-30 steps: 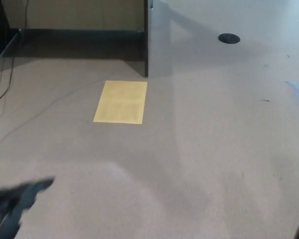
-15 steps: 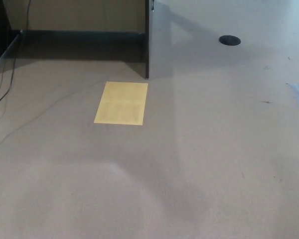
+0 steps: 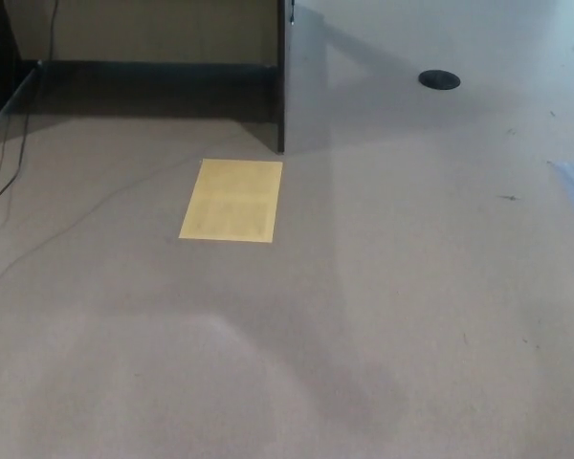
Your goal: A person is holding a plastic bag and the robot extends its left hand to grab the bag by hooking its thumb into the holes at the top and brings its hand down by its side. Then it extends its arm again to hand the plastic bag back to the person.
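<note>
We look down at the floor (image 3: 411,287). A second ago our left hand showed as a dark blur at the bottom left corner. Now it is gone from the picture. We think that means the hand is down by our side, or just starting to move. We cannot see our fingers, so we cannot tell if they are open or closed.

Going from left to right, we see a thin wire (image 3: 10,163), a yellow paper (image 3: 231,199), a dark post (image 3: 280,76), and a round black spot (image 3: 439,79).

We see no bag and no person here. So we cannot say where the bag is from our fingers.
</note>
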